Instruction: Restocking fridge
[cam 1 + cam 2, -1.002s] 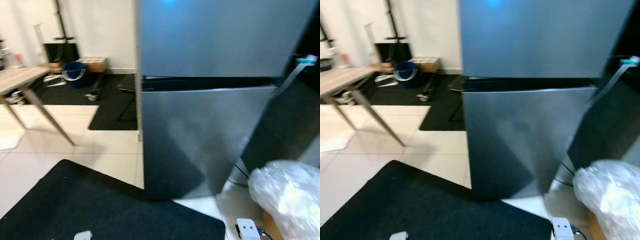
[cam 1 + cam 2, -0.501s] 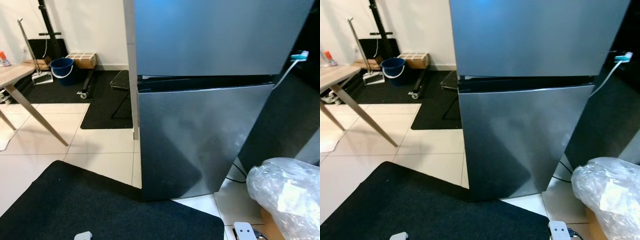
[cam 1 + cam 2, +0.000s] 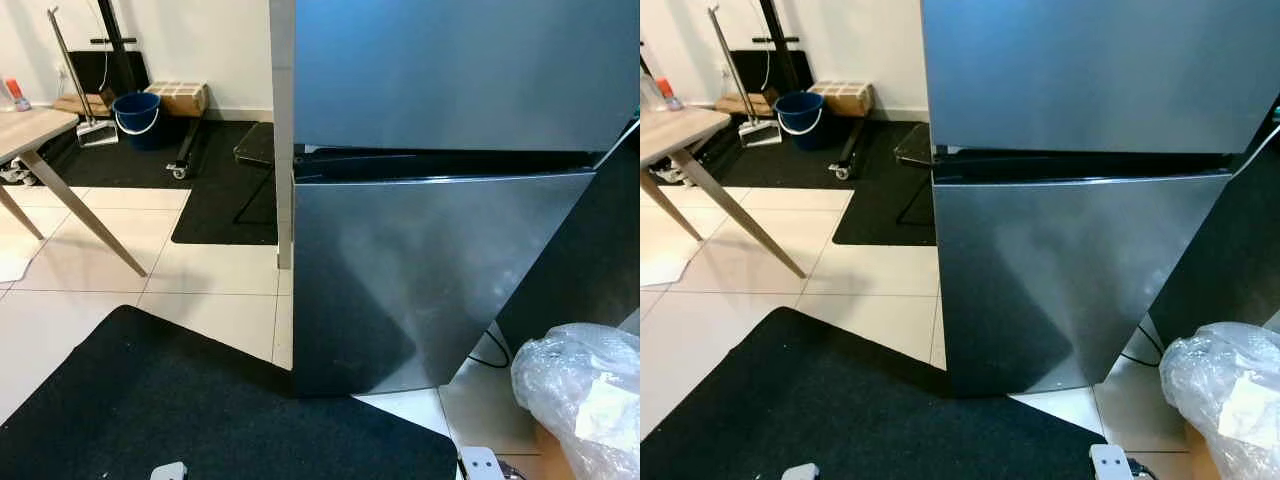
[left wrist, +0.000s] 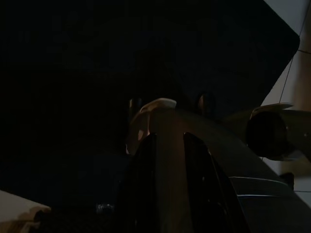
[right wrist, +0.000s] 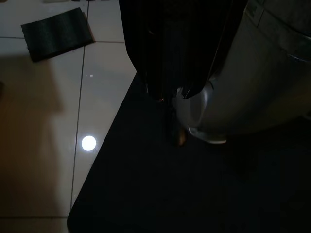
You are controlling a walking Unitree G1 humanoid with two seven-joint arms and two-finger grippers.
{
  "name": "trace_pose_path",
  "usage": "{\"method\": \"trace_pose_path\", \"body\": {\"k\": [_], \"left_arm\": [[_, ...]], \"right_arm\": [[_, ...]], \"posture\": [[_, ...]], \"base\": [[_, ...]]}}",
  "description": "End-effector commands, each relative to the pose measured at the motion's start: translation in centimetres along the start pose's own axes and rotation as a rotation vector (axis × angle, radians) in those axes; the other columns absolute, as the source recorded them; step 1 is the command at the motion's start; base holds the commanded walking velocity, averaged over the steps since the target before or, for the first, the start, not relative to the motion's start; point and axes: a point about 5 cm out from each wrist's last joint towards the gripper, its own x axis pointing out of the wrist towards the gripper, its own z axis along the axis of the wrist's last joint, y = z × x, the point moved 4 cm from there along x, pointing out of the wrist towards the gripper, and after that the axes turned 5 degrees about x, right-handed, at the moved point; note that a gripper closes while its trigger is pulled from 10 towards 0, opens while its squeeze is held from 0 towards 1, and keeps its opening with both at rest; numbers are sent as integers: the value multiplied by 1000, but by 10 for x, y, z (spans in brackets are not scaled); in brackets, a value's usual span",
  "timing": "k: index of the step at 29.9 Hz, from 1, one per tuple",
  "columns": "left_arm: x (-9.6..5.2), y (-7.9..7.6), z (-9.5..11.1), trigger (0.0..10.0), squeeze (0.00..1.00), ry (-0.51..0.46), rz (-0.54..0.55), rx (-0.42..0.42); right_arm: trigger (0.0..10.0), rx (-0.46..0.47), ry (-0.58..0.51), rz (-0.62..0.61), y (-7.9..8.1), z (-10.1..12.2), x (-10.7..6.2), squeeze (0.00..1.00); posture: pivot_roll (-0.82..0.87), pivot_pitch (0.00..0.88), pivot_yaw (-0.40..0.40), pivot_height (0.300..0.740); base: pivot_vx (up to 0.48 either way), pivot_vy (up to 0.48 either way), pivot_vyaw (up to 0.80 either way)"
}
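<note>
A tall grey steel fridge (image 3: 430,270) stands straight ahead, taking up the middle and right of the eye views. Its upper door (image 3: 460,70) and lower door (image 3: 1080,270) are both closed, with a dark seam between them. Both arms are moving. In the dark left wrist view my left gripper (image 4: 167,160) hangs over the black mat. My right gripper (image 5: 170,73) hangs above the mat's edge and pale floor tiles in the right wrist view. No food item can be seen in either gripper.
A black mat (image 3: 200,410) lies in front of the fridge. A wooden table (image 3: 30,130) stands at the left, with a blue bucket (image 3: 136,113) and a cardboard box (image 3: 178,97) beyond. A clear plastic bag (image 3: 580,390) and a white device (image 3: 478,466) sit at lower right.
The camera has shifted and sharpened, so the fridge sits a little further right in the picture. Nothing in the scene itself has moved.
</note>
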Motion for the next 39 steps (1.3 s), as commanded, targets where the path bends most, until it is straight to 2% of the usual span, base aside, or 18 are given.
{"method": "trace_pose_path", "body": {"k": [1, 25, 27, 28, 30, 34, 36, 39], "left_arm": [[1, -6, -6, 10000, 0, 29, -23, 6], [1, -7, -6, 10000, 0, 29, -26, 13], [1, -7, -6, 10000, 0, 28, -25, 12], [1, -7, -6, 10000, 0, 29, -23, 18], [1, -6, -5, 10000, 0, 23, -17, 17], [1, -4, -4, 10000, 0, 17, -1, -2], [1, -3, -4, 10000, 0, 16, 1, -8], [1, -3, -4, 10000, 0, 16, -1, -10]], "right_arm": [[10000, -1, -17, 1, 2, 6, 1, 0], [10000, 8, -56, -9, 2, 16, 2, 0], [10000, 26, -75, -8, 1, 20, 2, 0], [10000, 82, -134, -2, -1, 34, 1, 0], [10000, 128, -181, 10, -2, 44, 0, 0], [10000, 185, -231, 31, -3, 55, -1, 0], [10000, 274, -313, 69, -5, 74, -4, 0], [10000, 314, -354, 100, -5, 84, -6, 0]], "posture": [[-42, 0, -23, 740], [-42, 0, -23, 740], [-42, 0, -23, 740], [-42, 0, -23, 740], [-49, 0, -17, 740], [-49, 0, -17, 740], [-46, 0, -20, 740], [-46, 0, -20, 740]], "base": [[262, 0, 0], [269, 0, 0], [0, 0, 0], [0, 0, 0], [0, 0, 0], [0, 0, 0], [0, 0, 0], [0, 0, 0]]}}
